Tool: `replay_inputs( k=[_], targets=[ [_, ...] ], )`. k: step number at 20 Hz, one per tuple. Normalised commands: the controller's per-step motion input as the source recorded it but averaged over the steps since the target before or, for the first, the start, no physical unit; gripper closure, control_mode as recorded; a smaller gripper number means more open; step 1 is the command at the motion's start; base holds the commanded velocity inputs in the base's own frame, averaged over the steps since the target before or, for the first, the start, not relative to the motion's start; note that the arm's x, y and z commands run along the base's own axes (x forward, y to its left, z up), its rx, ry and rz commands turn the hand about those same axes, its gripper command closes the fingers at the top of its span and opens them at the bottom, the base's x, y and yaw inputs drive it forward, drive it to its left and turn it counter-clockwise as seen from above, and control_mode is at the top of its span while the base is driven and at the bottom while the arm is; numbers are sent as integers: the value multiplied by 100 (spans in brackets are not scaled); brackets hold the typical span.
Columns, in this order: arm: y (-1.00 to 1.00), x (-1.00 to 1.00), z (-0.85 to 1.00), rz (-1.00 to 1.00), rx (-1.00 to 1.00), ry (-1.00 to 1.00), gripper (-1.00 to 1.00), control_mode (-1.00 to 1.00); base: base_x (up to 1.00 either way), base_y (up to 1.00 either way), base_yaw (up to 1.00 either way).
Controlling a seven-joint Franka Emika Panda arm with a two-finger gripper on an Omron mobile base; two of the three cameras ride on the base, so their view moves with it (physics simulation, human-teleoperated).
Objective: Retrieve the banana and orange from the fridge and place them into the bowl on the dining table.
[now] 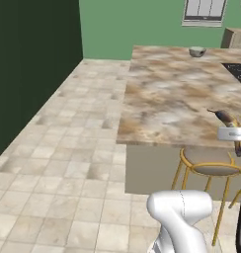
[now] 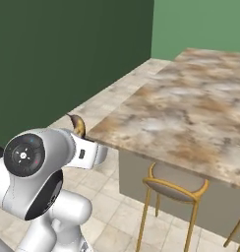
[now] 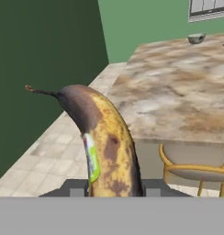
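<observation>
1. Left base view: curved yellow-brown banana w/ dark blotches (image 1: 227, 118) pokes up at the far right edge, dark stem pointing up-left, just above the white hand. It hangs over the near right edge of the big brown-beige marbled stone dining table (image 1: 167, 94). Small round grey-green bowl w/ pale rim (image 1: 197, 51) sits at the table's far end, well apart from the banana. Yellow-legged stool w/ beige seat (image 1: 209, 170) stands under the near edge.

2. Right base view: the banana's dark tip (image 2: 77, 124) sticks up behind the white wrist, left of the table's near corner (image 2: 191, 118), over tiled floor (image 2: 112, 98). Can't make out the fingers here.

3. Hand view: two-finger gripper (image 3: 113, 192) is clamped on the banana (image 3: 104, 142), dark pads at either side of its base. Fruit rises upright, bends left to a thin dark stem; brown-black top, yellow speckled lower part, green-white sticker on the left side. Bowl (image 3: 196, 38) far off on the table, upper right.
</observation>
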Motion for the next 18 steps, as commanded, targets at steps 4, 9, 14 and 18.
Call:
replay_inputs(
  k=[4,9,14,18],
  targets=[
    [0,0,0,0,0,0,100,100,46,100,-13],
    [0,0,0,0,0,0,100,100,52,100,-15],
    [0,0,0,0,0,0,100,100,61,100,-23],
    [0,0,0,0,0,0,100,100,67,84,-38]
  ],
)
